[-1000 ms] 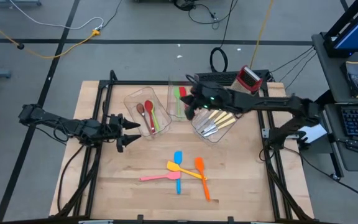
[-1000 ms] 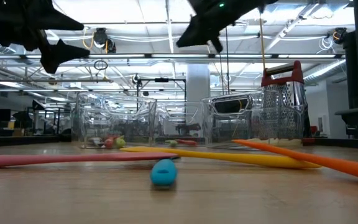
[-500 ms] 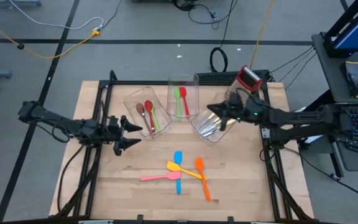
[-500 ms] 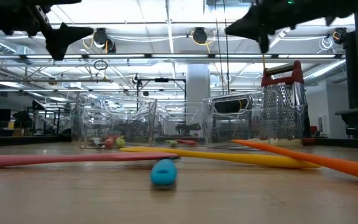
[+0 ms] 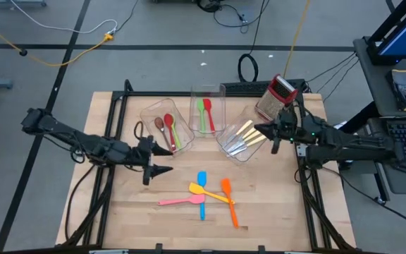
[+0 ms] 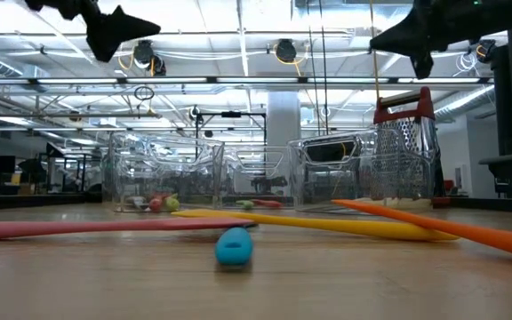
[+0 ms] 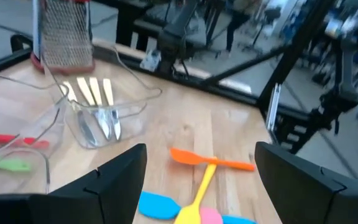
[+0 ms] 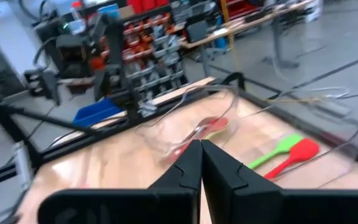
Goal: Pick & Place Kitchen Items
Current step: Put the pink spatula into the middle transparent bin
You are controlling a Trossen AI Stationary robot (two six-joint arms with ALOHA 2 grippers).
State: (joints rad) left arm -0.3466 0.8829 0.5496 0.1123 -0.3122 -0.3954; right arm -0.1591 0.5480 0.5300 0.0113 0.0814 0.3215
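Blue (image 5: 201, 178), yellow (image 5: 206, 191), orange (image 5: 228, 200) and pink (image 5: 180, 201) spatulas lie flat on the table's near middle. Three clear bins stand behind them. One holds brown, red and green spoons (image 5: 168, 130), one holds green and red spatulas (image 5: 205, 111), and one holds cream-handled cutlery (image 5: 244, 136). My left gripper (image 5: 165, 159) hangs open in the air left of the spatulas, and in its wrist view (image 7: 199, 149) the orange spatula (image 7: 211, 160) lies ahead. My right gripper (image 5: 265, 132) is shut, in the air at the cutlery bin's right side, its tips (image 8: 201, 144) empty.
A red-and-silver box grater (image 5: 279, 93) stands upright at the far right, close behind my right gripper. A black frame (image 5: 303, 152) runs along the table's sides. Bare wood lies between the bins and the spatulas and along the near edge (image 5: 189, 236).
My right gripper, shut throughout, has drawn back from above the middle bin toward the table's right edge, ending beside the cutlery bin. My left gripper, still open, has risen and gone toward the right, closer to the spatulas. Nothing on the table has moved.
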